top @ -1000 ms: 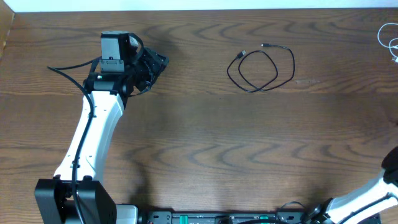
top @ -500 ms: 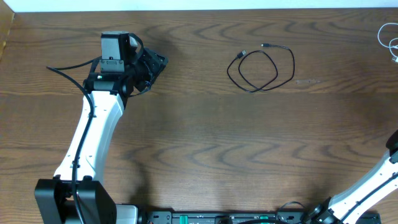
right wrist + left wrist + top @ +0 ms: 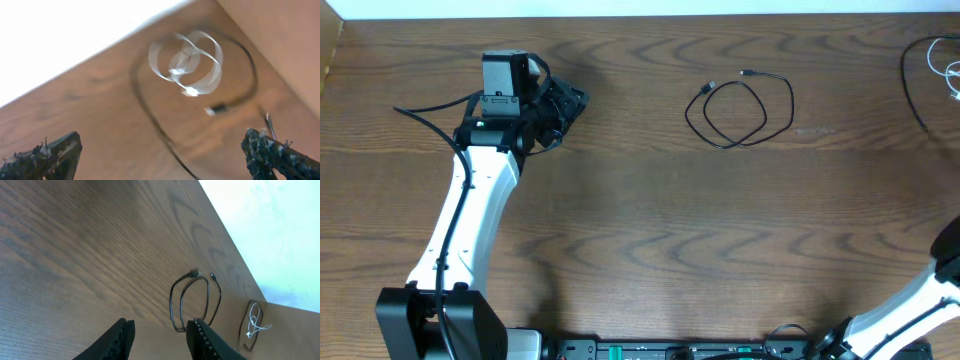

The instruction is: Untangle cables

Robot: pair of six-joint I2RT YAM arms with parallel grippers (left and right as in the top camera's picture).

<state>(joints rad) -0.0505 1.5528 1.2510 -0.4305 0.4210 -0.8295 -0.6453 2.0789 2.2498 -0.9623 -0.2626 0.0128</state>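
A black cable (image 3: 740, 110) lies in a loose double loop at the table's far middle, also seen in the left wrist view (image 3: 192, 300). My left gripper (image 3: 572, 100) hovers far to its left, open, with nothing between its fingers (image 3: 162, 337). At the far right edge lie a coiled white cable (image 3: 950, 65) and a second black cable (image 3: 912, 90). The right wrist view shows the white cable (image 3: 187, 62) looped inside the curve of the black cable (image 3: 150, 107). My right gripper (image 3: 165, 160) stands wide open above them, holding nothing. The overhead view shows only part of the right arm (image 3: 920, 305).
A light wooden wall (image 3: 280, 45) borders the table's right side, close to the white cable. A similar wall (image 3: 328, 55) rises at the far left corner. The left arm (image 3: 470, 220) stretches over the table's left part.
The right gripper has gone from shut to wide open. A black cable now shows on the table at the right edge by the white one. The left arm has not moved.
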